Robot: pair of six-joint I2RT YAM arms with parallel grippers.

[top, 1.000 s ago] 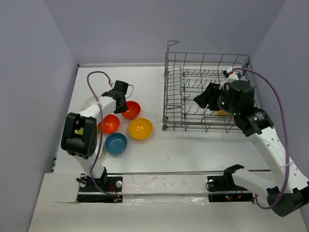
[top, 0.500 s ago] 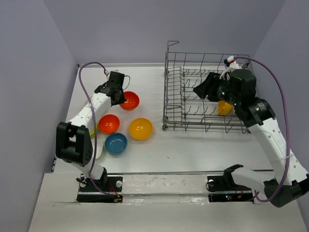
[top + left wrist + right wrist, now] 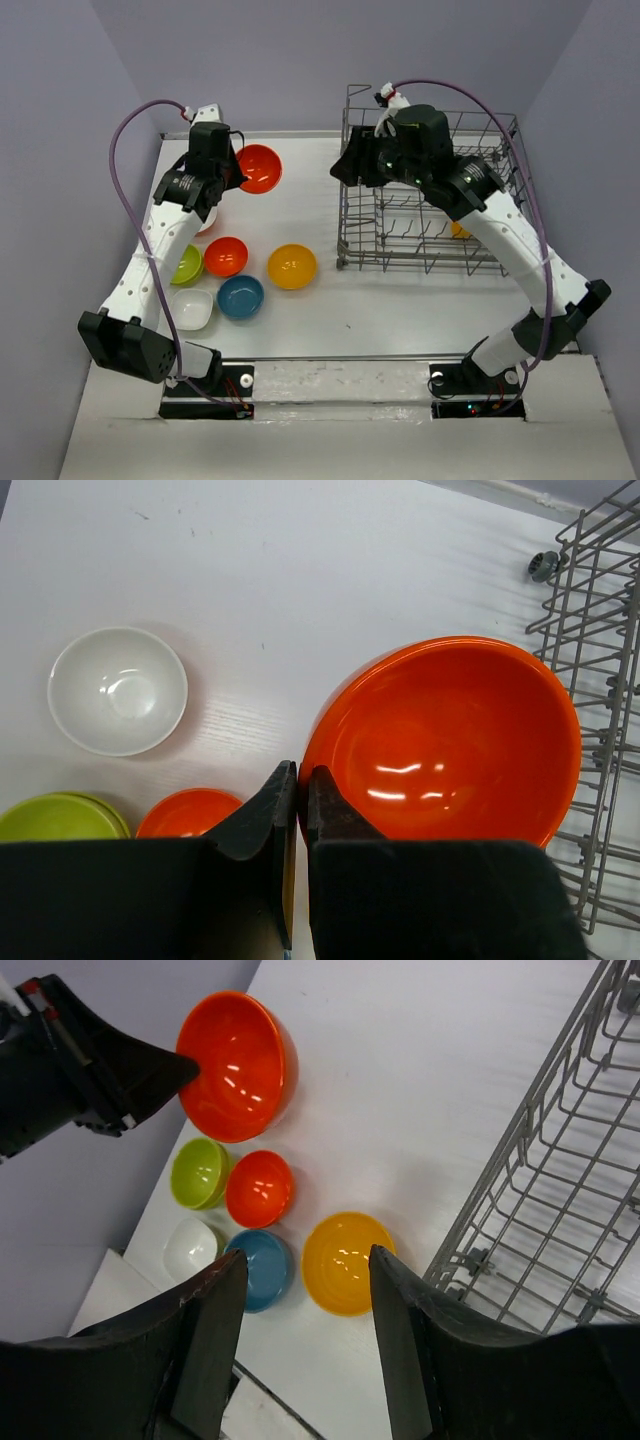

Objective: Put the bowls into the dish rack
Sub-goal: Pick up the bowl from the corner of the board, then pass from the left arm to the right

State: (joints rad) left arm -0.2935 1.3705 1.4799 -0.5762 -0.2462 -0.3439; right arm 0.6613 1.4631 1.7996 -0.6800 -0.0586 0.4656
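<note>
My left gripper (image 3: pixel 298 775) is shut on the near rim of a large red-orange bowl (image 3: pixel 440 740), which hangs above the table left of the dish rack (image 3: pixel 430 190); the top view shows that bowl (image 3: pixel 258 168) raised at the far left. My right gripper (image 3: pixel 305 1260) stands open with nothing in it, high over the rack's left edge (image 3: pixel 560 1180). On the table lie a green bowl (image 3: pixel 185 264), a smaller red-orange bowl (image 3: pixel 226 256), a yellow bowl (image 3: pixel 291 266), a blue bowl (image 3: pixel 241 296) and a squarish white bowl (image 3: pixel 190 309). A yellow bowl (image 3: pixel 460 230) sits inside the rack.
A round white bowl (image 3: pixel 118 690) sits on the table below the held bowl, partly hidden by my left arm in the top view. The rack's tall wire side (image 3: pixel 600 680) is just right of the held bowl. Purple walls close in the table.
My left arm has lifted the red-orange bowl off the table and carried it up and away. My right arm has moved left from inside the rack to its left edge.
</note>
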